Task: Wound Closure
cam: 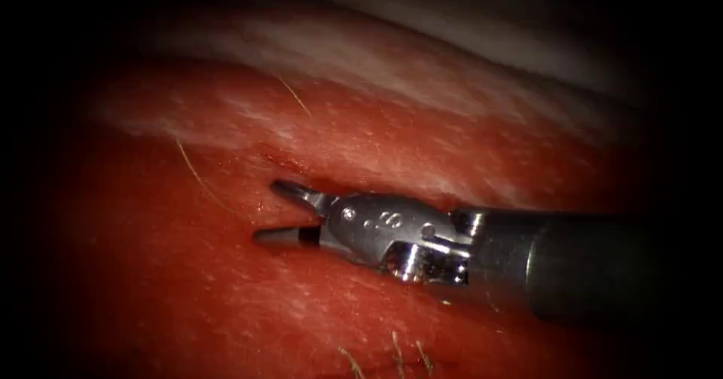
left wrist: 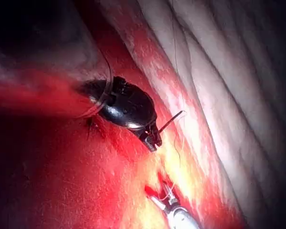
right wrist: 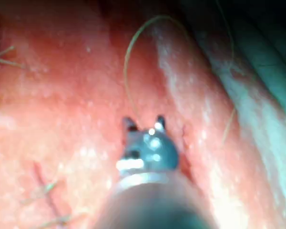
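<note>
My right tool (cam: pixel 275 213) lies low over the red tissue (cam: pixel 166 288), jaws open and holding nothing, its upper tip at the dark cut (cam: pixel 301 177). The same tool (right wrist: pixel 144 123) stands open in the right wrist view, a thread (right wrist: pixel 127 62) arching beyond it. In the left wrist view the dark left tool (left wrist: pixel 152 140) is shut on the needle (left wrist: pixel 171 120), gripped at one end. The needle juts out free above the tissue. Thin thread (left wrist: pixel 179 143) trails from the needle's far end. The right tool (left wrist: pixel 163 198) sits further along the cut.
Loose thread strands (cam: pixel 194 174) lie on the tissue left of the cut, with another strand (cam: pixel 295 99) above it. Cut thread ends (cam: pixel 395 353) stick up at the near edge. Pale fatty tissue (cam: pixel 422 55) rises behind. Stitch ends (right wrist: pixel 43 191) show beside the right shaft.
</note>
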`<state>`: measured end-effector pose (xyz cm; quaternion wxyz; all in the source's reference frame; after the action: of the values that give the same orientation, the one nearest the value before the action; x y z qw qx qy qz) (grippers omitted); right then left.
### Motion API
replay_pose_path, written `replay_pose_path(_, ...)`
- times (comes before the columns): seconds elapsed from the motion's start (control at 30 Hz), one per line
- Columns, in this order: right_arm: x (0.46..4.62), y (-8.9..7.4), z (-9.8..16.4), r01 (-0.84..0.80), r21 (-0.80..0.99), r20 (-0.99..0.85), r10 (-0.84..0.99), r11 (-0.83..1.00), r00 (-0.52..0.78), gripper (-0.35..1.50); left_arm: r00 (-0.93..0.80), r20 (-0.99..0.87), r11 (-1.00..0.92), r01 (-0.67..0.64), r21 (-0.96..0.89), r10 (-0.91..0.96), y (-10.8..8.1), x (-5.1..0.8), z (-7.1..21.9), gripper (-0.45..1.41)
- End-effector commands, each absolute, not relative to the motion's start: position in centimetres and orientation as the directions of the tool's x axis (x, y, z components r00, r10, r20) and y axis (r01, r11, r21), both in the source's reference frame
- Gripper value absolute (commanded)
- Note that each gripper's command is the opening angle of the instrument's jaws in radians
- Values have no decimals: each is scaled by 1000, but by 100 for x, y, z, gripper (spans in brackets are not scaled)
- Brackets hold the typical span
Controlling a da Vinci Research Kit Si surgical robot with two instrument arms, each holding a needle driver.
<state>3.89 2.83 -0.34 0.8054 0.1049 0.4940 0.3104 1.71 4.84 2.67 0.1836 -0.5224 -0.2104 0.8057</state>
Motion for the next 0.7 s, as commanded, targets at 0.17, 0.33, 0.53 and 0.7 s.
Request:
replay_pose_path(0.17, 401, 279, -11, -361, 475, -718, 590, 803, 368, -35, -386, -764, -843, -75, -532, 517, 480, 166, 272, -35)
replay_pose_path(0.33, 393, 269, -17, -339, 482, -712, 587, 808, 387, -35, -386, -764, -844, -76, -531, 516, 479, 166, 273, -35)
replay_pose_path(0.53, 397, 247, -61, -288, 517, -709, 592, 806, 383, -35, -388, -766, -847, -78, -527, 512, 473, 166, 276, -35)
replay_pose_path(0.7, 402, 229, -110, -248, 544, -711, 597, 802, 371, -35, -392, -763, -844, -72, -532, 514, 471, 166, 278, -35)
